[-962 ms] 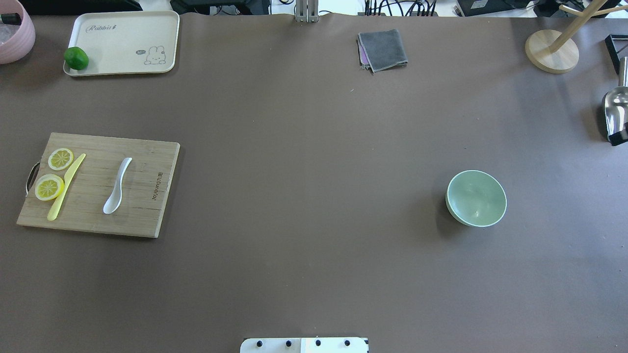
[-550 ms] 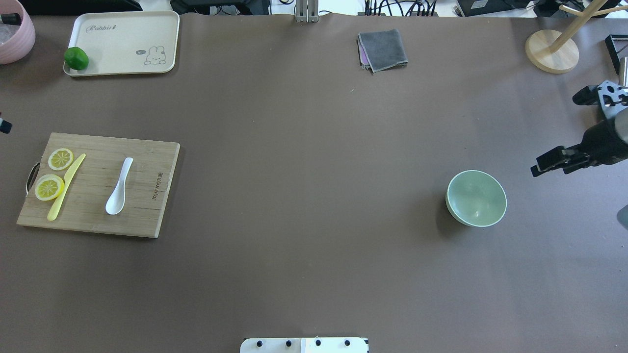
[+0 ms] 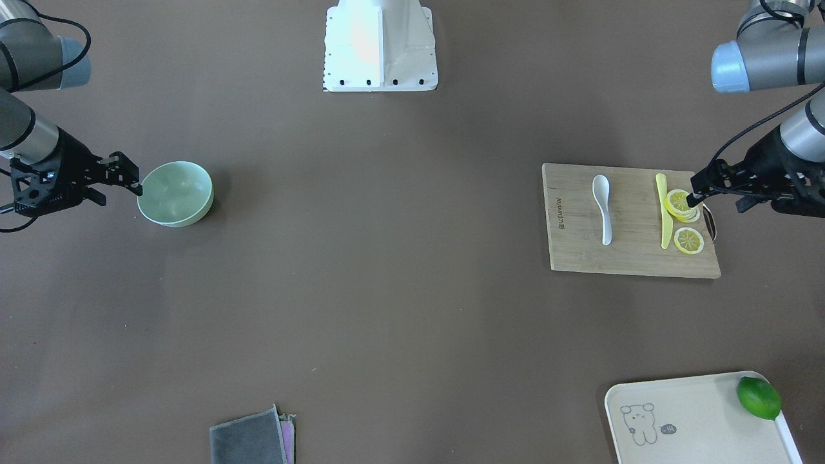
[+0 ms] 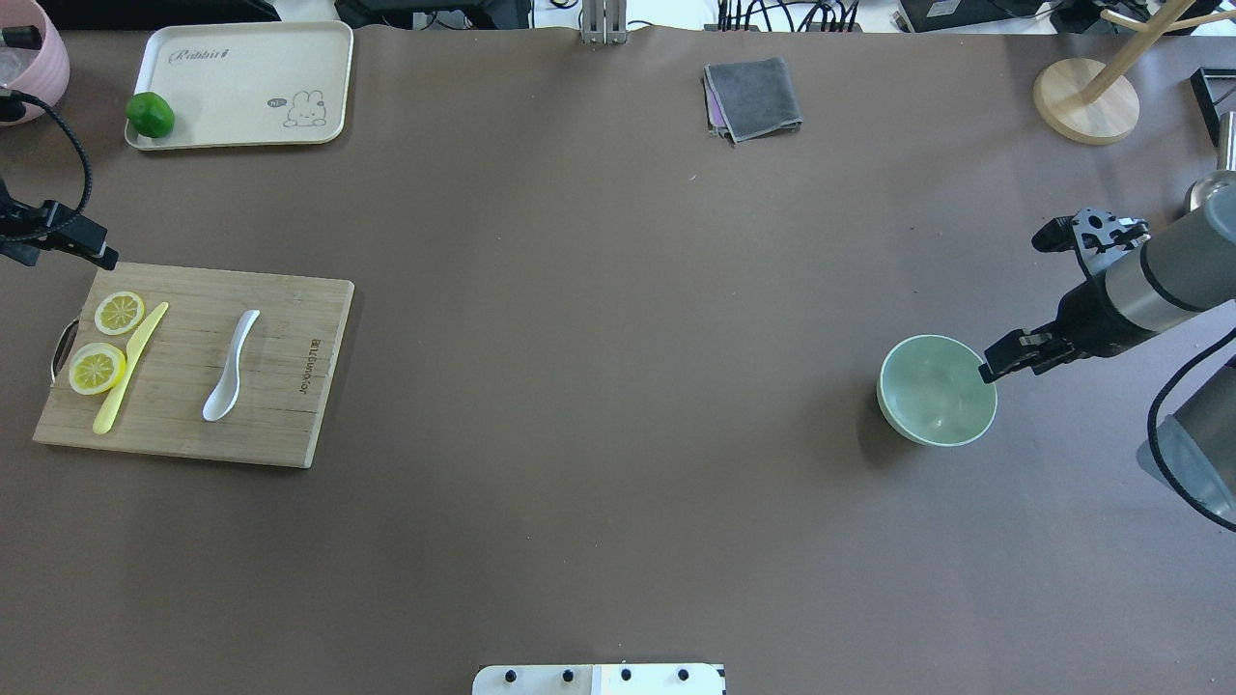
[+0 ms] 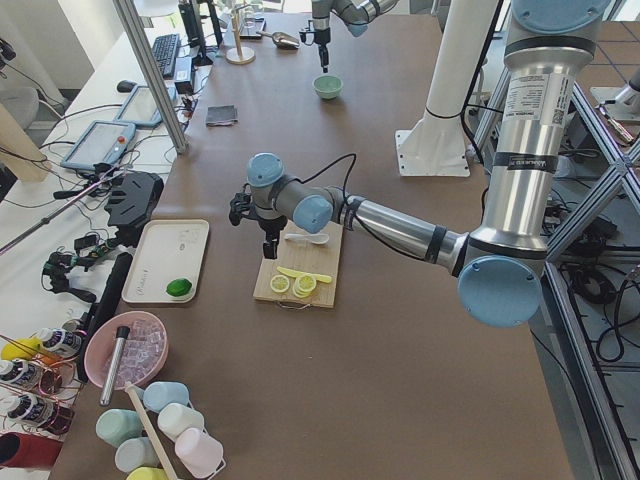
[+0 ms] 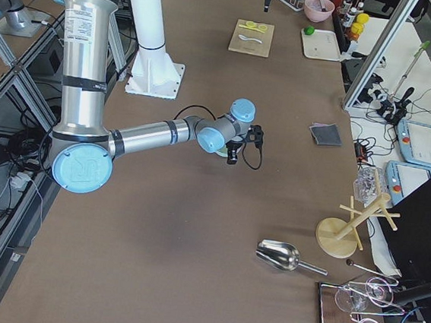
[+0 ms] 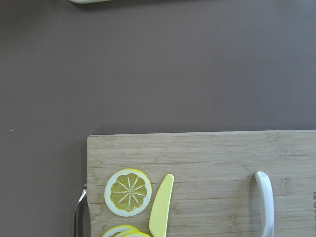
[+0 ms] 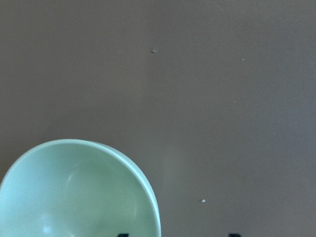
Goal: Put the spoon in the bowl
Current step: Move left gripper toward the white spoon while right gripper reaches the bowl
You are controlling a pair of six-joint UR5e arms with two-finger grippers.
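Note:
The white spoon (image 4: 232, 365) lies on the wooden cutting board (image 4: 280, 405) at the table's left, scoop toward me; it also shows in the front view (image 3: 603, 209) and the left wrist view (image 7: 265, 200). The mint-green bowl (image 4: 935, 391) stands empty at the right, also in the front view (image 3: 175, 193) and the right wrist view (image 8: 74, 192). My left gripper (image 3: 717, 195) hovers open and empty over the board's far left corner, apart from the spoon. My right gripper (image 4: 1011, 304) is open and empty, one fingertip (image 4: 995, 365) at the bowl's right rim.
A yellow knife (image 4: 130, 367) and lemon slices (image 4: 97, 369) lie on the board left of the spoon. A cream tray (image 4: 251, 87) with a lime (image 4: 150, 114) sits at the far left, a grey cloth (image 4: 753, 97) far centre, a wooden stand (image 4: 1086, 101) far right.
Both arms have come into the overhead view. The right gripper moved left from the table's right edge to the bowl's rim. The left gripper entered at the board's far left corner.

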